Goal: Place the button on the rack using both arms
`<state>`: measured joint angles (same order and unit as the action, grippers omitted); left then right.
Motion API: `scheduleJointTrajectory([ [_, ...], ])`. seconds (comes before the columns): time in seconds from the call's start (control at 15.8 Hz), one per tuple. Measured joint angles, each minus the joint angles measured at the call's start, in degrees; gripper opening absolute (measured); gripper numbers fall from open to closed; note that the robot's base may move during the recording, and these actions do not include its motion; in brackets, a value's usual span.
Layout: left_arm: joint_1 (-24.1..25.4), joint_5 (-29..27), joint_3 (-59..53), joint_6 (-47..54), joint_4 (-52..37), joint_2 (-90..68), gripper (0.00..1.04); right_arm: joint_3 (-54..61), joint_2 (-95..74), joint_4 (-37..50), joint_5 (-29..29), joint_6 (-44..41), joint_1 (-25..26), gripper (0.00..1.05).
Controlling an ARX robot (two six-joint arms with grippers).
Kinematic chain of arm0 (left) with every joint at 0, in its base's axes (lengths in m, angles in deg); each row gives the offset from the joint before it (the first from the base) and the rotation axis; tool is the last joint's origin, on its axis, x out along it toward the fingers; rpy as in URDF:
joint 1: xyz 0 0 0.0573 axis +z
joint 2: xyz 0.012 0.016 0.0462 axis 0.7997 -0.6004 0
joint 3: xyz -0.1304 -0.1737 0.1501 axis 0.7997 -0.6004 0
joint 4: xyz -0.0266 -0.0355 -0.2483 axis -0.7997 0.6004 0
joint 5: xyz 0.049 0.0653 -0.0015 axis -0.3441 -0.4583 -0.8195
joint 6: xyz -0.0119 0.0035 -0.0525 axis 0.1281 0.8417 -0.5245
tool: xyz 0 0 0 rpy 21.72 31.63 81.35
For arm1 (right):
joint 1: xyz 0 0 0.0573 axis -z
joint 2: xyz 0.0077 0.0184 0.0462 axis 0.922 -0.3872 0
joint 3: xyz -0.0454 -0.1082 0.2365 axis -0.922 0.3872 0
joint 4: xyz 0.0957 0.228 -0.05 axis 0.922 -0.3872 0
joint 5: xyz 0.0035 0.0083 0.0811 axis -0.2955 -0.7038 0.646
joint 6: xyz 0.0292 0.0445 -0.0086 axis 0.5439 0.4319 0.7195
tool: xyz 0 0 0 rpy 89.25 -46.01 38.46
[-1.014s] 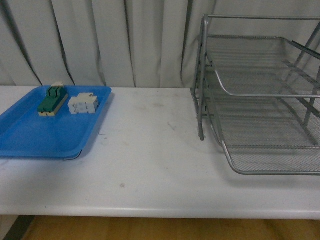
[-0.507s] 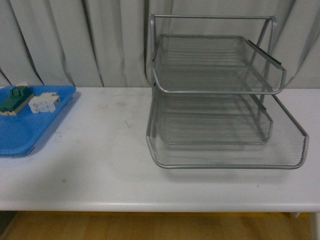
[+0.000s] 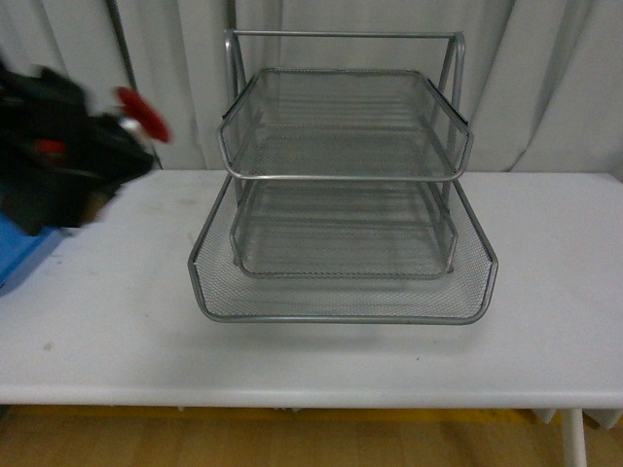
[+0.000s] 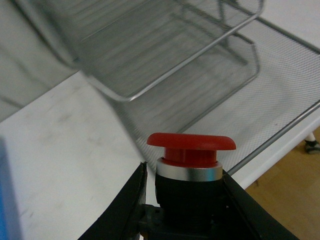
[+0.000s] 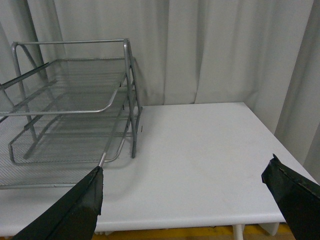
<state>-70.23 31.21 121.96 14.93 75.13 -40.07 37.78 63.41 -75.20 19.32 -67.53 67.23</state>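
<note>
A white table runs the width of the front view, with pale curtains hanging behind it. On it, near the middle, stands the rack: silver wire mesh in three stacked tiers, the bottom tier widest and reaching furthest forward, with a metal rod frame rising at the back. The left tool shows as a bulky, blurred black mass at the left of that view, raised above the table and apart from the rack. A sliver of blue tray shows below it. The right tool appears only in its own wrist view, its two black fingers spread wide with bare table between them and the rack off to one side. The button sits clamped between the left tool's fingers, held in the air beside the rack at about the height of its top tier. It has a broad, shallow red mushroom cap on a short red neck, then a silver ring, then a black body. The lower part of the button is hidden by the fingers.
</note>
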Motion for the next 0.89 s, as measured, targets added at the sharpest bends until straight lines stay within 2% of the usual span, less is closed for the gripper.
scheduleJointTrajectory([
  [0.06, -4.7, 0.2, 4.5, 1.3, -0.5, -6.6, 0.36, 0.0, 0.0, 0.0, 0.0, 0.0, 0.0, 0.98],
  [0.19, -9.7, 0.4, 13.0, 3.5, 0.3, -19.0, 0.36, 0.0, 0.0, 0.0, 0.0, 0.0, 0.0, 0.98],
  [0.25, -10.8, 0.1, 16.4, 4.3, 0.6, -25.2, 0.36, 0.0, 0.0, 0.0, 0.0, 0.0, 0.0, 0.98],
  [0.44, -10.1, 0.3, 23.9, 2.9, 2.5, -37.6, 0.36, 0.0, 0.0, 0.0, 0.0, 0.0, 0.0, 0.98],
  [0.57, -9.9, 0.3, 26.8, 1.1, 2.5, -39.5, 0.36, 0.0, 0.0, 0.0, 0.0, 0.0, 0.0, 0.98],
  [0.63, -9.9, 0.4, 28.0, 0.2, 3.1, -39.6, 0.41, 0.0, 0.0, 0.0, 0.0, 0.0, 0.0, 0.98],
  [0.89, -8.7, 4.1, 24.1, -1.9, 1.1, -36.3, 0.87, 0.0, 0.0, 0.0, 0.0, 0.0, 0.0, 0.98],
])
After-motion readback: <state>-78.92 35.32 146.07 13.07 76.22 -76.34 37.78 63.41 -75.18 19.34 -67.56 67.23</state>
